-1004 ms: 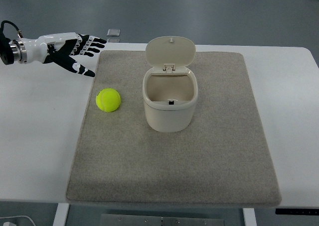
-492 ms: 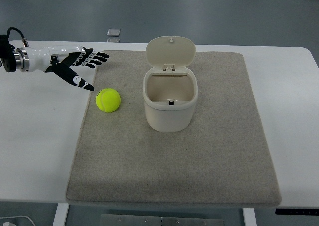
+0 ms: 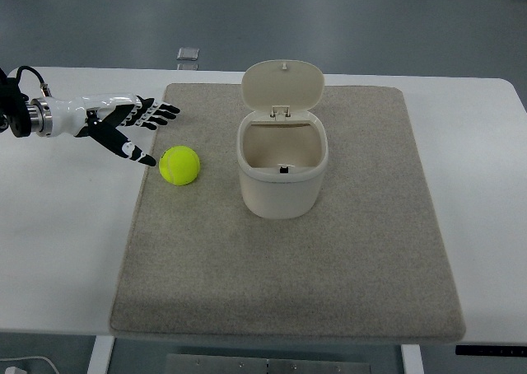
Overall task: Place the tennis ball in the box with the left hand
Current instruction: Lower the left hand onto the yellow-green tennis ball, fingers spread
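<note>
A yellow-green tennis ball [image 3: 179, 165] lies on the grey mat [image 3: 288, 250], left of the cream box [image 3: 282, 170]. The box stands upright with its hinged lid [image 3: 282, 86] flipped open behind it, and its inside looks empty. My left hand [image 3: 140, 125] comes in from the left edge, white with black fingers. It is open with fingers spread, hovering just left of and slightly behind the ball. Its thumb tip [image 3: 146, 160] is close to the ball but apart from it. The right arm is not in view.
The mat lies on a white table [image 3: 58, 242]. A small grey square object [image 3: 188, 54] sits at the table's far edge behind the mat. The table's front edge runs along the bottom of the view.
My left hand has moved down and toward the ball, from behind the mat's corner to just beside the ball. The ball and box have not moved.
</note>
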Tool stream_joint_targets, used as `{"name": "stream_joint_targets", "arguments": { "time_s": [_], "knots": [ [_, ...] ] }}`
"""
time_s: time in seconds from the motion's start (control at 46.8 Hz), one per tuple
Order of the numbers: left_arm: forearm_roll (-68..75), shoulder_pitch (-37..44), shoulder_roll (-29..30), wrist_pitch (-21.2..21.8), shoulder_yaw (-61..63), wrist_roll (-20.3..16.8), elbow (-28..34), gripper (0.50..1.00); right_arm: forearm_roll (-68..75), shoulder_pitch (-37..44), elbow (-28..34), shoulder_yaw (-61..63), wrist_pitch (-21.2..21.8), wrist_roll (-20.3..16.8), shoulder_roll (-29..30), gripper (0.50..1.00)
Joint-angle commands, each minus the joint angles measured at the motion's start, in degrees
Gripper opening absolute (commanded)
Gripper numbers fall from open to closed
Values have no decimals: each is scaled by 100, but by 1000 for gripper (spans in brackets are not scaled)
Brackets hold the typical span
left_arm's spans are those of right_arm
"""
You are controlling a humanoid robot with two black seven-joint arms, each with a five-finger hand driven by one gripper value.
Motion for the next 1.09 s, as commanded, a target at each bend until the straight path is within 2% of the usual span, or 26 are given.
{"name": "stream_joint_targets", "arguments": {
  "time_s": [0.0,0.513,0.641,1.069],
  "knots": [
    [-6,6,-9,0,0,1,2,988,0,0,0,0,0,0,0,938],
    [161,243,-158,61,18,1,2,979,0,0,0,0,0,0,0,938],
    [293,217,-202,246,9,1,-7,979,0,0,0,0,0,0,0,938],
    [285,243,-466,307,-149,1,-59,977,0,0,0,0,0,0,0,938]
  ]
}}
